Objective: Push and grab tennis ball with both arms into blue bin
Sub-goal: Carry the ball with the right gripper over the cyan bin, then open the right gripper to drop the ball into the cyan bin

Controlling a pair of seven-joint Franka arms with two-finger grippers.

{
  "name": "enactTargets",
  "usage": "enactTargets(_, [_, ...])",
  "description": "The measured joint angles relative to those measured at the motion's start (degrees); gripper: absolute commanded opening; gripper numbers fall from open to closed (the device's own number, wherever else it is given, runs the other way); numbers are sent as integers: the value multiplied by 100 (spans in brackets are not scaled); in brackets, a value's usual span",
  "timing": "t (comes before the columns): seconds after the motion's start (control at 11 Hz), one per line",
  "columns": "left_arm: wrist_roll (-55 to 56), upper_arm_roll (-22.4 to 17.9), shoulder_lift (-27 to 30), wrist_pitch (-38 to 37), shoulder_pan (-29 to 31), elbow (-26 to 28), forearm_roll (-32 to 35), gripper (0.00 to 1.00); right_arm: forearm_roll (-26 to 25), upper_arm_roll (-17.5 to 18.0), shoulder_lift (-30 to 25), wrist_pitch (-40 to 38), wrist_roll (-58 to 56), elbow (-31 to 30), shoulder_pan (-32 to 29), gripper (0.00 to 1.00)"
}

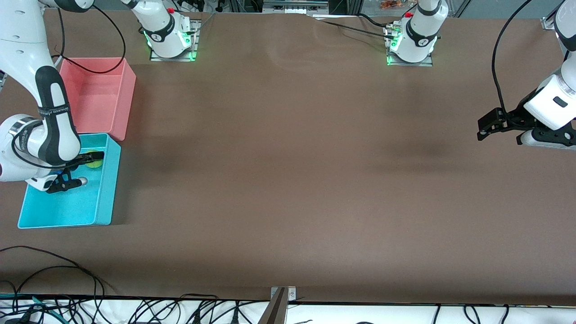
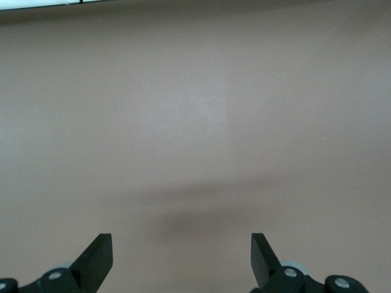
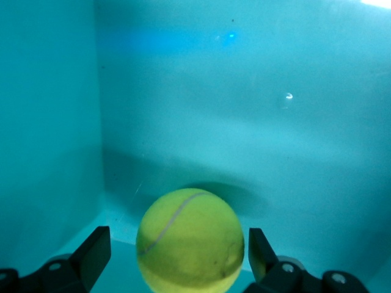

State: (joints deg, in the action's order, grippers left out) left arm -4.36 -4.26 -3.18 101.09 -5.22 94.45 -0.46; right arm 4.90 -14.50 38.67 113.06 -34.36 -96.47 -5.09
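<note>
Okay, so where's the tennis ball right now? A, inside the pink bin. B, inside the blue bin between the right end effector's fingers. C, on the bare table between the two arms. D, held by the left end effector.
B: the tennis ball sits low inside the blue bin, between the open fingers of the right end effector, with gaps either side; the left end effector is open over bare table.
</note>
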Motion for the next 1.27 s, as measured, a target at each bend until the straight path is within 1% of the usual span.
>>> enactTargets(0.18, [1, 0, 0, 0, 0, 0, 0, 100, 0, -1, -68, -364, -6, 158, -3, 100])
enactTargets(0.45, [1, 0, 0, 0, 2, 0, 0, 100, 0, 12, -198, -1315, -6, 936, 14, 100])
enactTargets(0.55, [1, 0, 0, 0, 2, 0, 0, 100, 0, 20, -275, -1514, -6, 1191, 22, 100])
enactTargets(0.73, [1, 0, 0, 0, 5, 0, 0, 100, 0, 31, -507, -1694, 135, 1559, 97, 100])
enactTargets(0.91, [4, 1, 0, 0, 5, 0, 0, 100, 0, 46, -810, -1734, 655, 1681, 294, 100])
enactTargets(1.09, [7, 2, 0, 0, 6, 0, 0, 100, 1, 65, -985, -1730, 1237, 1790, 632, 100])
enactTargets(1.27, [10, 2, 0, 0, 7, 0, 0, 100, -8, 75, -999, -1730, 1865, 1957, 1020, 100])
